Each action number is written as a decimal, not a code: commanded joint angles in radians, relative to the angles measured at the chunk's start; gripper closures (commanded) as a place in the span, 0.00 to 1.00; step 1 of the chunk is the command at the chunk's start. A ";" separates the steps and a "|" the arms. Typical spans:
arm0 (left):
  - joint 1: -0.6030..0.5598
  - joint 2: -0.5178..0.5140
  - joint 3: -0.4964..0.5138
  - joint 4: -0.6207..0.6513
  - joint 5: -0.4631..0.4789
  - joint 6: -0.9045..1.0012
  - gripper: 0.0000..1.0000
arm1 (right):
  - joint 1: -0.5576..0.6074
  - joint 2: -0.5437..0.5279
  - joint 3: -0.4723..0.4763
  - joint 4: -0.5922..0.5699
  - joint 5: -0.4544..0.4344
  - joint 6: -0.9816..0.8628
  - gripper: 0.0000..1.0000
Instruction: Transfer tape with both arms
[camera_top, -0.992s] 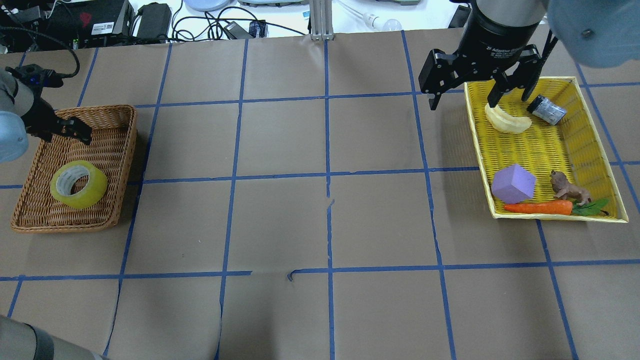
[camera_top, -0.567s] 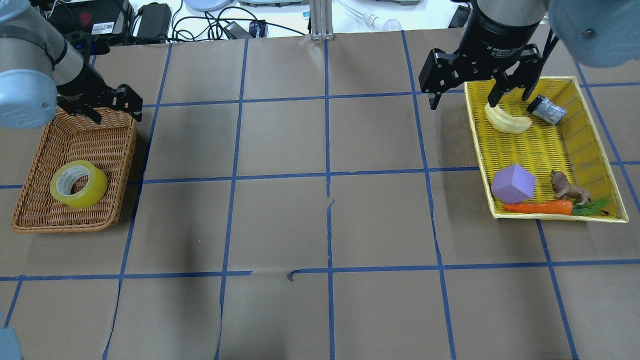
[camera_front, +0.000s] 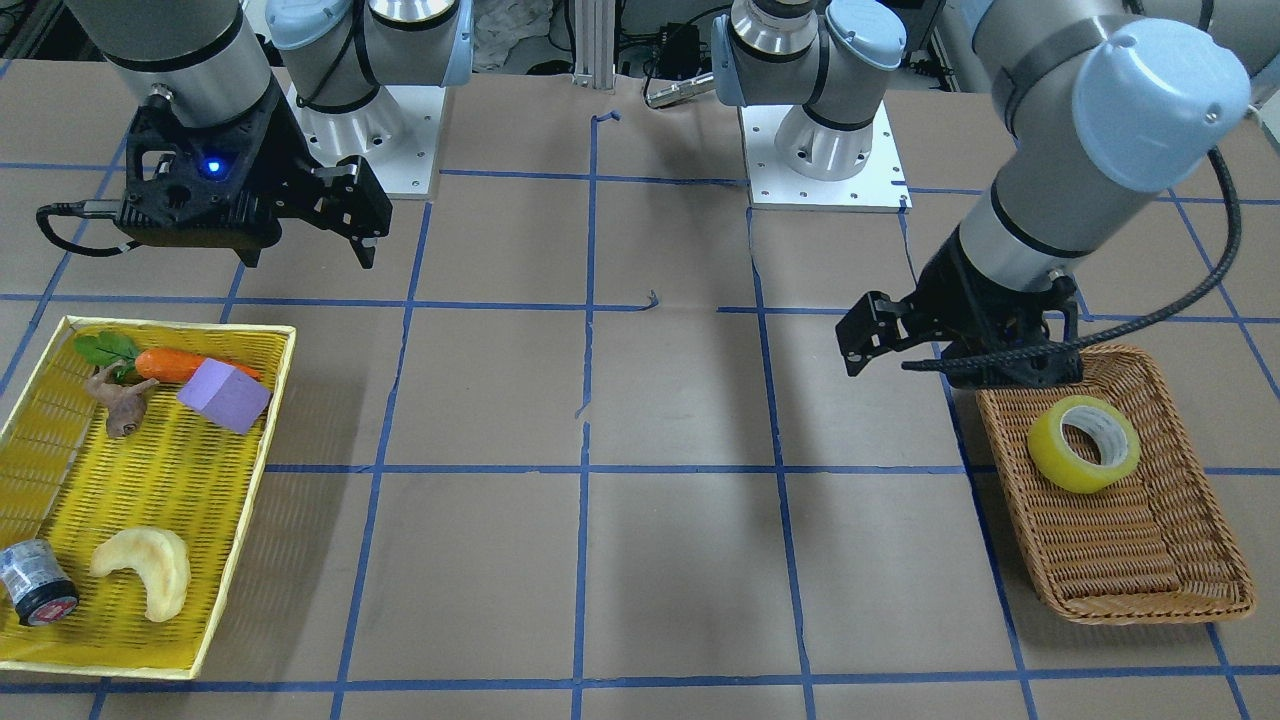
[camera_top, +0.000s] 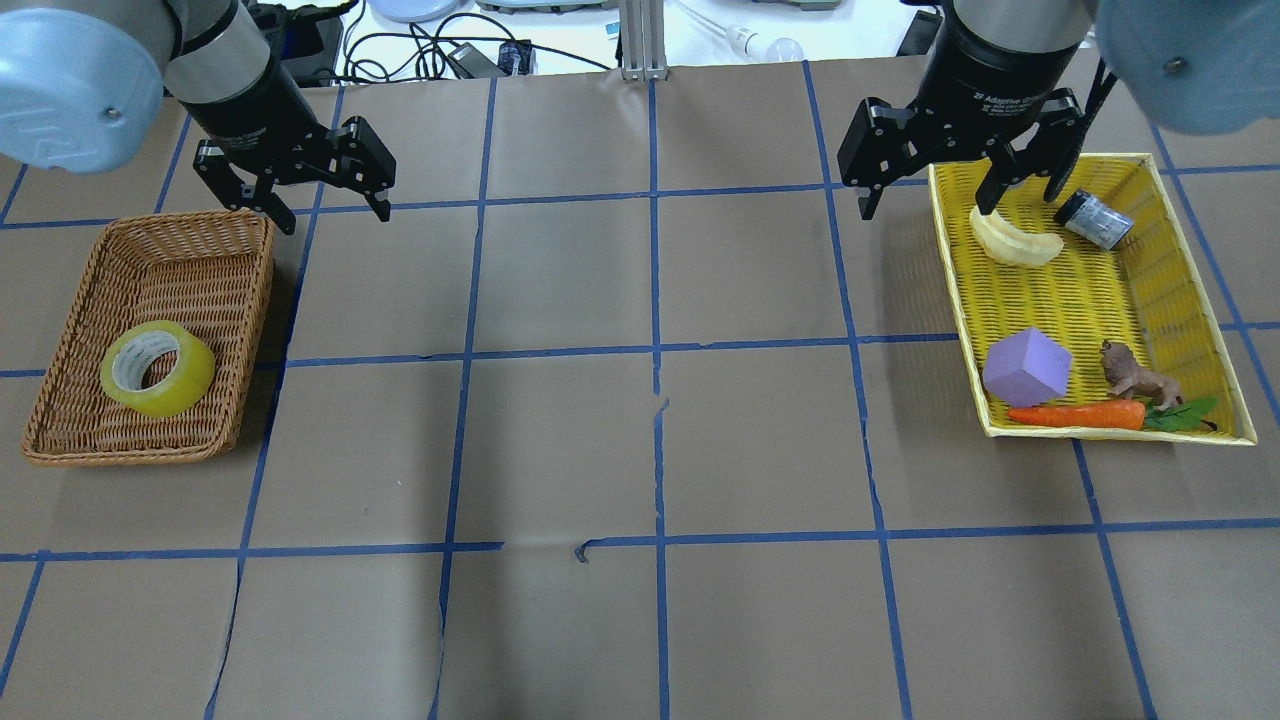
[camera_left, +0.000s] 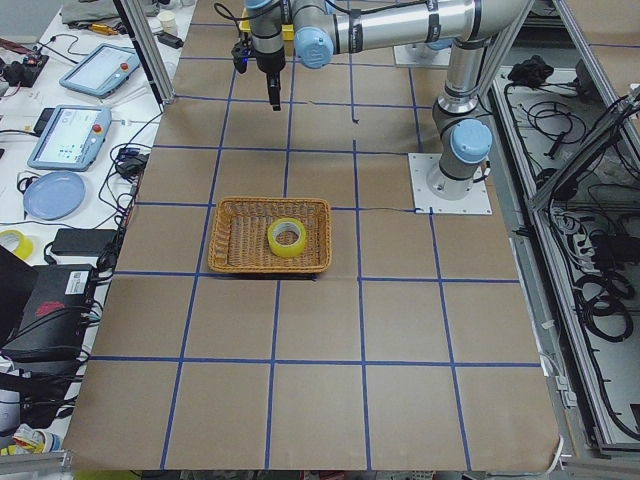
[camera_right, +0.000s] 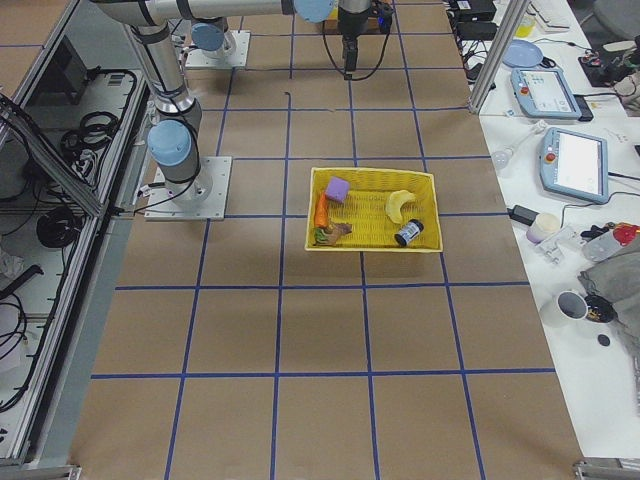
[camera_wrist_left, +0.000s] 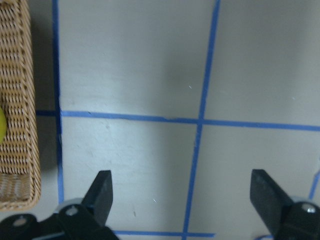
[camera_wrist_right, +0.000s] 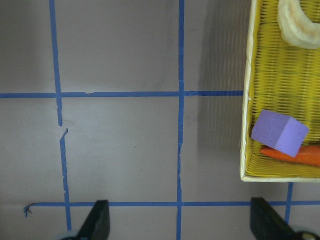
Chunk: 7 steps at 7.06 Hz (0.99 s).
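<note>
The tape (camera_top: 157, 368) is a yellow roll with a white core. It lies in the near half of a wicker basket (camera_top: 150, 225) on the table's left, and it also shows in the front view (camera_front: 1085, 443). My left gripper (camera_top: 335, 215) is open and empty. It hangs above the table just past the basket's far right corner, away from the tape. Its wrist view shows both fingers spread over bare paper (camera_wrist_left: 182, 200), with the basket's edge (camera_wrist_left: 17, 100) at the left. My right gripper (camera_top: 960, 205) is open and empty at the far left corner of the yellow tray (camera_top: 1100, 290).
The yellow tray holds a peeled banana, a small grey cylinder (camera_top: 1095, 218), a purple block (camera_top: 1027, 365), a carrot (camera_top: 1080, 414) and an animal figurine (camera_top: 1135, 375). Cables and devices lie beyond the table's far edge. Blue tape lines grid the brown paper.
My left arm has swung from over the basket's far left to the right and farther out, past the basket's far right corner. The tape and the right arm have not moved.
</note>
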 joint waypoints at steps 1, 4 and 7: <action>-0.098 0.027 0.008 -0.031 0.015 -0.044 0.03 | -0.002 0.001 0.000 0.000 -0.002 0.000 0.00; -0.114 0.042 0.003 -0.031 0.030 -0.035 0.03 | -0.002 0.001 0.002 0.003 -0.002 0.000 0.00; -0.117 0.048 -0.008 -0.035 0.025 -0.034 0.03 | -0.002 0.001 -0.003 -0.003 -0.002 0.000 0.00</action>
